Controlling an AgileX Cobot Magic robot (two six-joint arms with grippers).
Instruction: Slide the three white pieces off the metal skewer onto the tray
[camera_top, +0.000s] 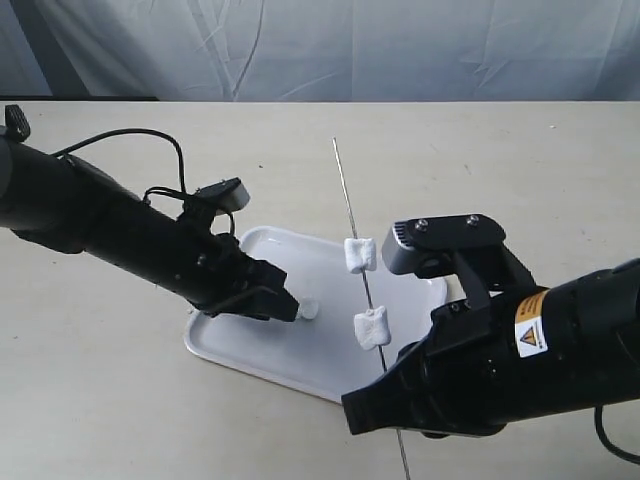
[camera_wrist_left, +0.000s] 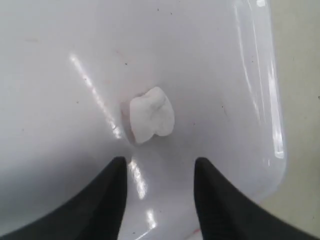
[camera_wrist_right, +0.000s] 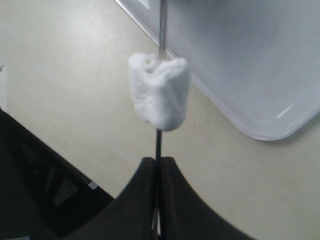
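The right gripper (camera_wrist_right: 157, 165) is clamped shut on the metal skewer (camera_top: 344, 200) just off the tray (camera_top: 225, 345). The rod slants past the tray's side nearest that arm, with an upper white piece (camera_top: 359, 255) and a lower white piece (camera_top: 371, 327) threaded on it. A third white piece (camera_wrist_left: 151, 121) lies on the tray just ahead of the left gripper (camera_wrist_left: 159, 172), whose fingers stand apart.

Pieces (camera_top: 359, 254) white, tray (camera_top: 250, 352) glossy white, skewer (camera_top: 343, 185) silver. Left gripper (camera_wrist_left: 160, 161) and right gripper (camera_wrist_right: 158, 162) black. Yellow-and-white label (camera_top: 531, 336), black triangle, on black right arm (camera_top: 590, 340). Table (camera_top: 100, 400) beige, backdrop (camera_top: 400, 40) grey-blue.
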